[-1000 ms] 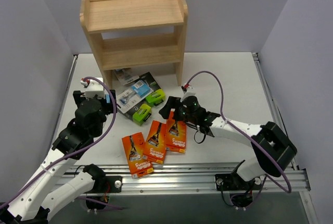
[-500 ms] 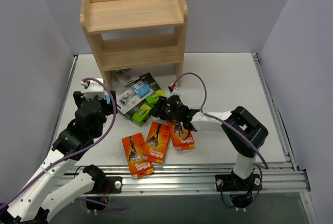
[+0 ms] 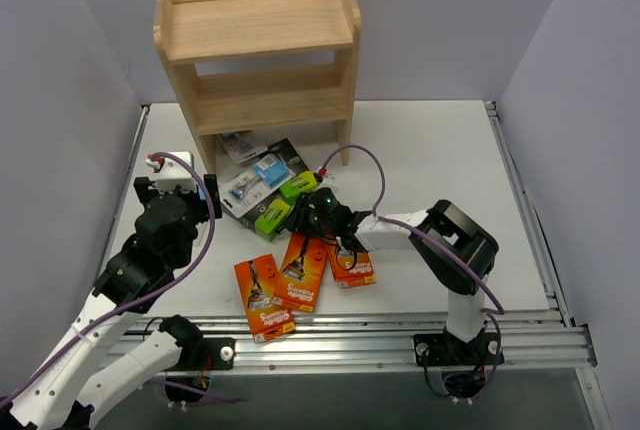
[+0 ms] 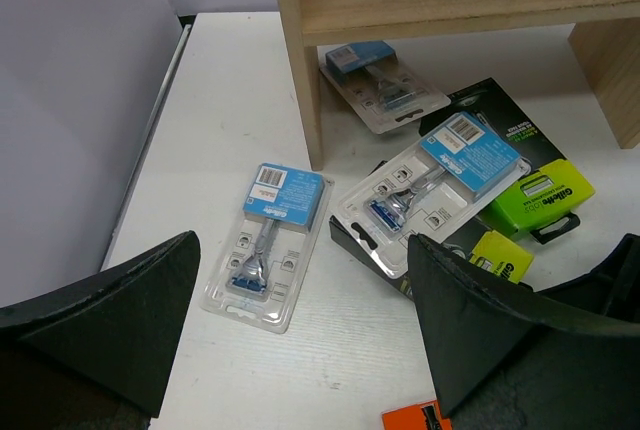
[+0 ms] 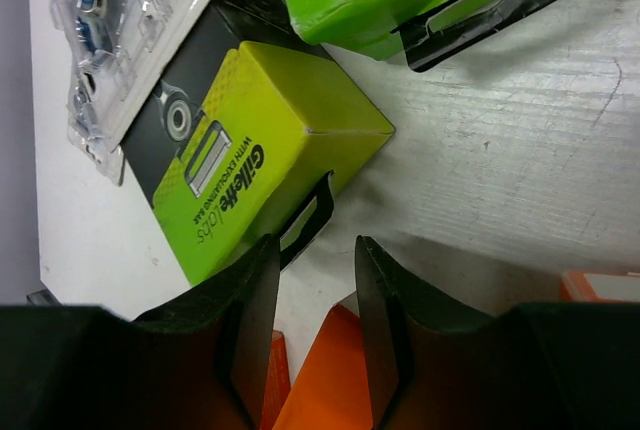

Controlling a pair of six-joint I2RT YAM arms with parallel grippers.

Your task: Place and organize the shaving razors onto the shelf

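The right hand (image 3: 313, 218) has moved left to the near lime-green razor box (image 3: 272, 217) and narrowed at its black tab (image 5: 305, 216); whether it grips, I cannot tell. The left hand (image 4: 303, 250) stays wide. All razor packs (image 3: 265, 296) lie on the counter (image 3: 430, 150).

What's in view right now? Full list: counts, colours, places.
shelf: one, light wood, two tiers, at the back of the table
orange boxes: three, orange, flat on the table at front centre, side by side
lime boxes: two, black and lime green, between the shelf and the orange boxes
blister packs: three, clear with blue cards; one on the table at left, one lying across a lime box, one under the shelf's lowest tier
table: one, white
left hand: one, black fingers, open wide, over the left blister pack
right hand: one, black fingers a narrow gap apart, low at the corner of the nearer lime box
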